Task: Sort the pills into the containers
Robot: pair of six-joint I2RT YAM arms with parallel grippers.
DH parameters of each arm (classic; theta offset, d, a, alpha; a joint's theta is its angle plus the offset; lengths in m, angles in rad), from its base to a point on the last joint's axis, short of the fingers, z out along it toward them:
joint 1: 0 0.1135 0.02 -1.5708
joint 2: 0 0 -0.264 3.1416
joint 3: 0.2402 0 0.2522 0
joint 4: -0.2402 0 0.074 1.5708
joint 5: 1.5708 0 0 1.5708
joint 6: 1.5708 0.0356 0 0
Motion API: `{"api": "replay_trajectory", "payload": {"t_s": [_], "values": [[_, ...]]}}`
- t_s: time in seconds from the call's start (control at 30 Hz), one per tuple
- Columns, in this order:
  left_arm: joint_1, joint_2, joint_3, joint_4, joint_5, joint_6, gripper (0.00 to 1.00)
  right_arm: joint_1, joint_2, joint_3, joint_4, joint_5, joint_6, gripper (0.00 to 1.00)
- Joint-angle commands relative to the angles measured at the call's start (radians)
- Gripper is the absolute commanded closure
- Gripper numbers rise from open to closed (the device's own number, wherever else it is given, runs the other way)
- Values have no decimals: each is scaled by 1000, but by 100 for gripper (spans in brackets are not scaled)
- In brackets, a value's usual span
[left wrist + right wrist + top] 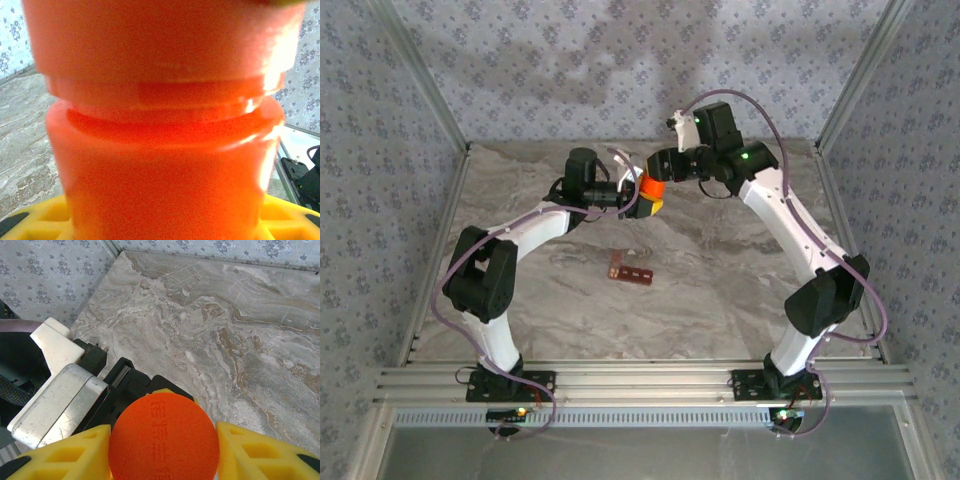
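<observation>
Marble table (720,290); containers (630,270); orange bottle (651,190) beyond

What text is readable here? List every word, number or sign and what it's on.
Cap: raised lettering across its top, too blurred to read.
Bottle: no label or print visible.
Strip: too small to tell if it bears any marks.
No legible text anywhere.

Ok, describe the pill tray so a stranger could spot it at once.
On the marble table, look between the left arm and right arm. The tray lies flat there, nearer their bases than the orange bottle. It is a small, dark red-brown strip, not a bright cylinder.
</observation>
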Motion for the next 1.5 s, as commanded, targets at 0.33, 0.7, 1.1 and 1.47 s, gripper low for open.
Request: {"api": "replay_trajectory", "payload": {"t_s": [0.33, 0.7, 1.1, 1.47], "values": [[-17, -9, 22, 123, 25, -2, 100, -84, -43, 39, -86, -170, 32, 22], [-14, -15, 31, 105, 62, 4, 100, -205, -141, -19, -96, -354, -193, 15], [-19, -12, 71, 14, 139, 24, 100, -201, -18, 96, -215, -402, -425, 15], [-25, -7, 81, -14, 144, 40, 100, -155, 62, 185, -260, -401, -439, 19]]}}
